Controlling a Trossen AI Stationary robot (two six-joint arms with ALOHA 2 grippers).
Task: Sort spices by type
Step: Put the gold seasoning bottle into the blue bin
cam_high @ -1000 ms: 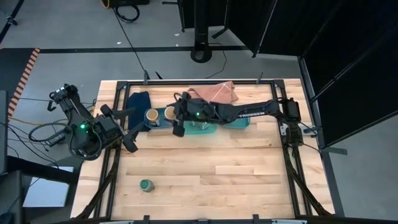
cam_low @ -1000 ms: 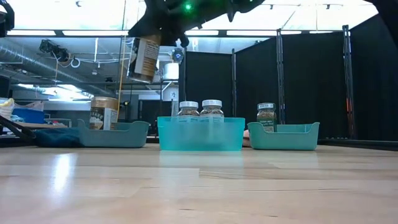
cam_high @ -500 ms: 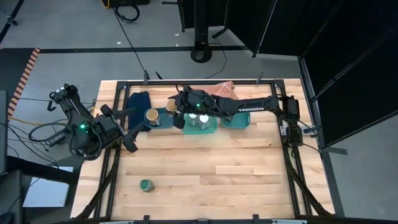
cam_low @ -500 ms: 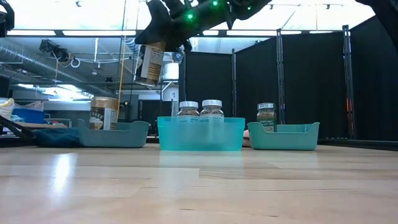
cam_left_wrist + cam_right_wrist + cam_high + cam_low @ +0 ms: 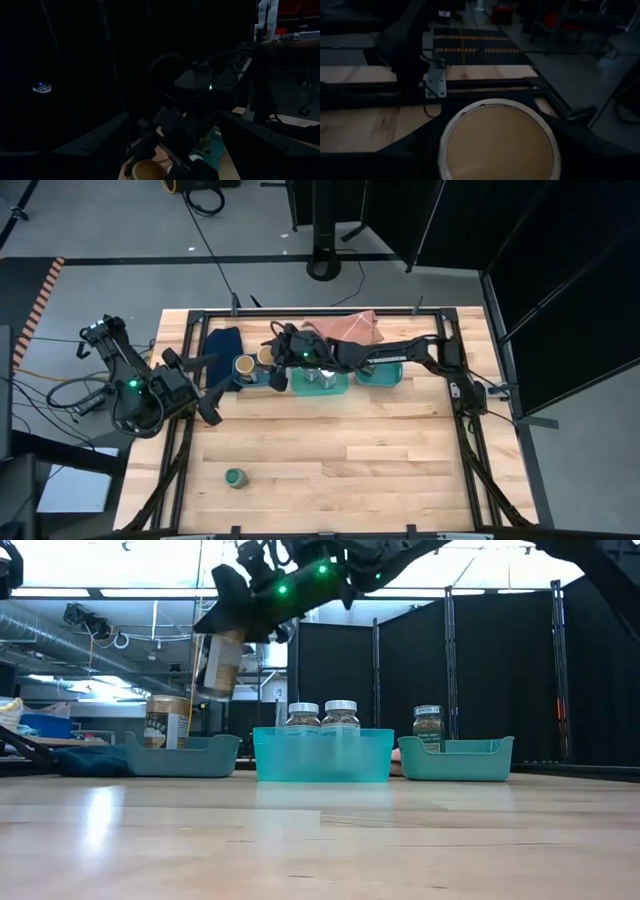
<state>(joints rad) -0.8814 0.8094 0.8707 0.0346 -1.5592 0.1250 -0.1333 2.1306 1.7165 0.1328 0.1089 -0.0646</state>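
Note:
My right gripper reaches across from the table's right and is shut on a tan-lidded spice jar, held in the air over the left teal tray. Another tan-lidded jar stands in that tray. Two white-lidded jars stand in the middle tray. One green-lidded jar stands in the right tray. A second green-lidded jar stands on the table near the front left. My left gripper waits open at the table's left edge. My right gripper pinches the jar's top, at the lid rim, between its two fingers, one on either side. The fingers come from the table's right, slanting slightly down. The jar hangs below them, a little tilted, clear above the left tray.
A pink cloth lies along the far edge behind the trays, and a dark blue cloth lies to the left of the left tray. Black frame rails border the table. The bare wood of the near half gives free room.
My right gripper has carried the tan-lidded jar toward the table's left edge and somewhat down. The jar now hangs lower, over the left tray, still clear of it.

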